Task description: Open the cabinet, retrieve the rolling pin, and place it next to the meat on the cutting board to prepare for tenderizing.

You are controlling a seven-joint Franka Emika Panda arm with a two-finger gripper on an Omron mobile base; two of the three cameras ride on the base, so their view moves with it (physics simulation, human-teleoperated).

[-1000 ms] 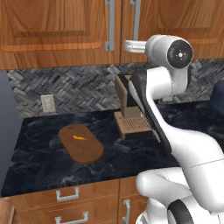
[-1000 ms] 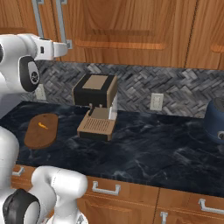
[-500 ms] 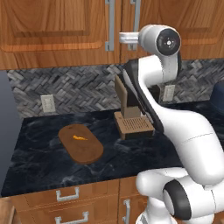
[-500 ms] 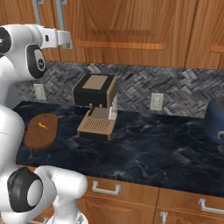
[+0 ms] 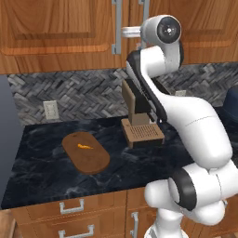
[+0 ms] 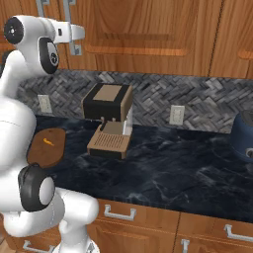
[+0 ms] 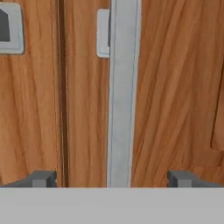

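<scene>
The cabinet (image 5: 60, 28) is closed, so the rolling pin is hidden. In the hand view the door's vertical silver bar handle (image 7: 124, 87) stands between my open gripper's (image 7: 113, 179) two dark fingertips (image 7: 41, 178), just ahead of them and untouched. From the left base view my gripper (image 5: 122, 31) sits right at that handle (image 5: 116, 44), high above the counter. The oval dark-brown cutting board (image 5: 88, 155) lies on the counter below, with the small orange meat (image 5: 83, 146) on it. The right base view shows the gripper (image 6: 79, 33), the board (image 6: 47, 150) and the meat (image 6: 48, 142).
A coffee machine (image 5: 139, 116) with a slatted tan tray stands on the dark counter right of the board. A dark blue vessel (image 6: 244, 136) sits at the far right. A second door handle (image 5: 144, 9) is beside the first. Drawers (image 5: 69, 207) run under the counter edge.
The arm has risen and reached forward toward the cabinet front, bringing the gripper up to the bar handle. The jaws stayed open and the door stayed shut.
</scene>
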